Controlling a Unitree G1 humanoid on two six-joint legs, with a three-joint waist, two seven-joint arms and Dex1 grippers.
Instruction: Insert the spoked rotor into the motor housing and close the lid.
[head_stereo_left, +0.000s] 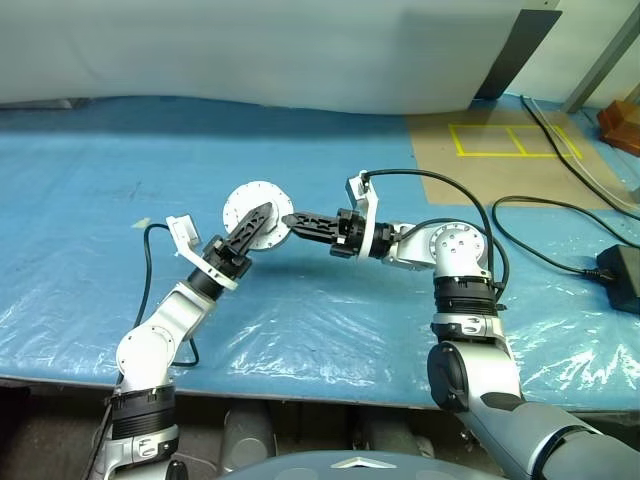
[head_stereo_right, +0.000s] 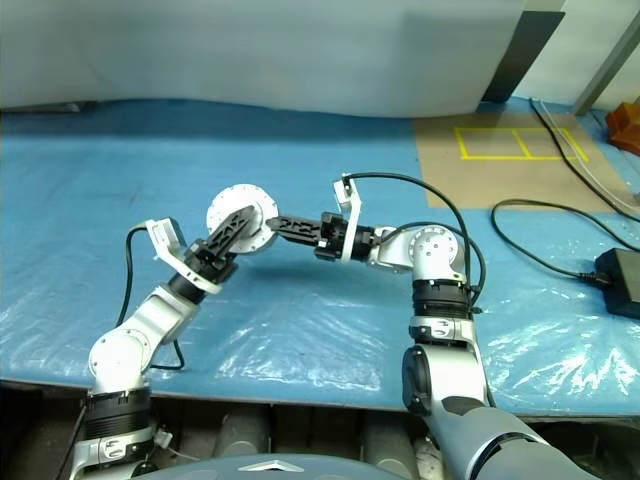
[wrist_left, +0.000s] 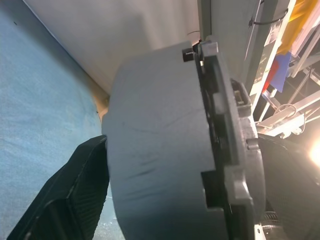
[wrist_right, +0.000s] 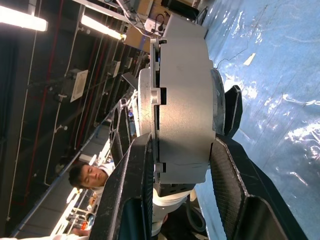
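The motor housing (head_stereo_left: 245, 200), a round silver-grey puck, hangs in the air above the blue sheet. My right gripper (head_stereo_left: 290, 220) reaches in from the right and is shut on it, one finger on each flat face (wrist_right: 185, 100). My left gripper (head_stereo_left: 268, 212) comes up from the lower left with its jaws open on either side of the same puck (wrist_left: 160, 150); one finger (wrist_left: 65, 200) lies close beside a face. A thin notched plate sits against one face of the puck; I cannot tell whether it is the lid. The spoked rotor is hidden.
A blue plastic sheet (head_stereo_left: 330, 330) covers the table. Black cables (head_stereo_left: 545, 240) and a black power brick (head_stereo_left: 622, 275) lie at the right. A brown board with yellow tape (head_stereo_left: 500, 140) sits at the back right. A person (wrist_right: 87, 175) shows in the right wrist view.
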